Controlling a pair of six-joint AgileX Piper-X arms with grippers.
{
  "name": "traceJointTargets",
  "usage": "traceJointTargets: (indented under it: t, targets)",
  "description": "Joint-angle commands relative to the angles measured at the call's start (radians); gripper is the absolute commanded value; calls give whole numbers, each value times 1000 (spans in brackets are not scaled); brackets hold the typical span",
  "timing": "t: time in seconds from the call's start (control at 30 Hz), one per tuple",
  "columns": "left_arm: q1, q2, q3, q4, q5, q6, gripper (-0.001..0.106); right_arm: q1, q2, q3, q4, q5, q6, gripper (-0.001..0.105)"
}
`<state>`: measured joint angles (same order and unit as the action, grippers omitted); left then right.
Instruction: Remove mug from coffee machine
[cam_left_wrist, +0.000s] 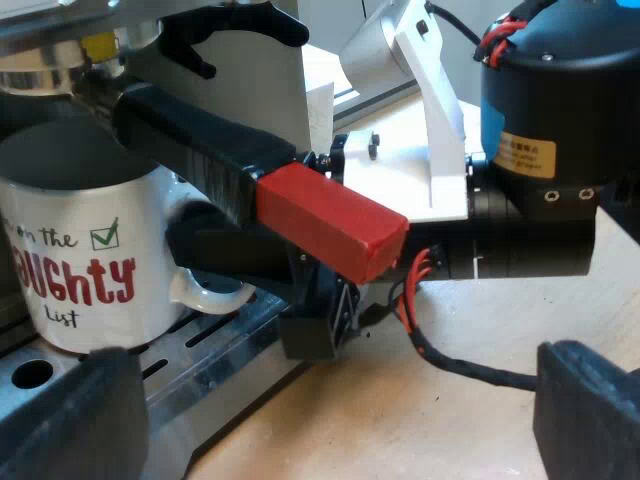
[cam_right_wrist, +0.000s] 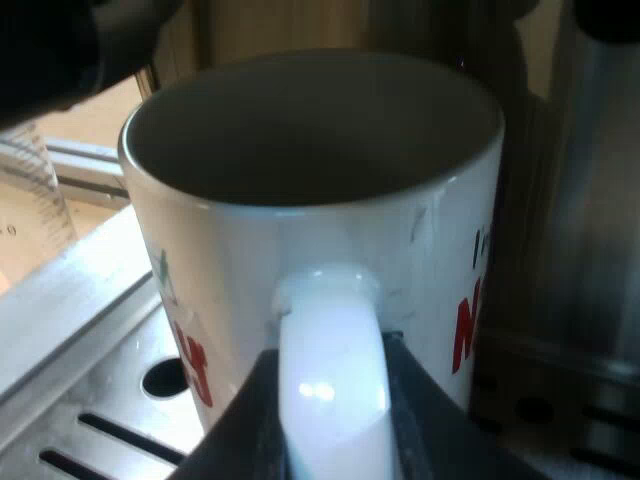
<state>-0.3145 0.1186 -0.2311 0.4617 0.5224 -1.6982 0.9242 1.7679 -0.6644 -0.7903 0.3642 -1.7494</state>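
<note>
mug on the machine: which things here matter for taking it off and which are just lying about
For the job: mug on the drip tray; right gripper, shut on its handle.
Lying about: holder handle with red end, locked in the machine; measuring glass; left gripper, open.

White mug (cam_right_wrist: 330, 230) on drip tray (cam_right_wrist: 80, 320), end effector (cam_right_wrist: 335, 410) clasping handle (cam_right_wrist: 330, 340)
</note>
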Motion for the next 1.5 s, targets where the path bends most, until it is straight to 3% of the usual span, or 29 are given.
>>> traceJointTargets:
  t: [0.03, 0.27, 0.7, 0.77, 0.9, 0.97, 1.03, 1.17, 1.5]
  targets:
    - [-5, -2, -4, -18, 12, -3, 80, 8, -46, -6, 117, -6, -5, 0]
    - [-5, -2, -4, -18, 12, -3, 80, 19, -120, 4, 145, 9, -5, 0]
    - [-5, -2, -4, -18, 12, -3, 80, 133, -291, 146, 145, 188, 0, 0]
    - [-5, -2, -4, -18, 15, -3, 80, 179, -367, 200, 145, 258, 3, 0]
    - [-5, -2, -8, -18, 78, -6, 80, 216, -425, 234, 145, 311, 3, 0]
    - [-5, -2, -7, -21, 162, -16, 80, 263, -504, 268, 153, 368, 3, 0]
    - [-8, -2, -7, -27, 167, -31, 80, 285, -539, 278, 182, 389, 3, 0]
    - [-67, -2, -10, -28, 198, -31, 80, 326, -632, 278, 303, 451, 3, 0]
    - [-232, -2, -10, -37, 199, -29, 80, 339, -815, 281, 483, 562, 42, 0]
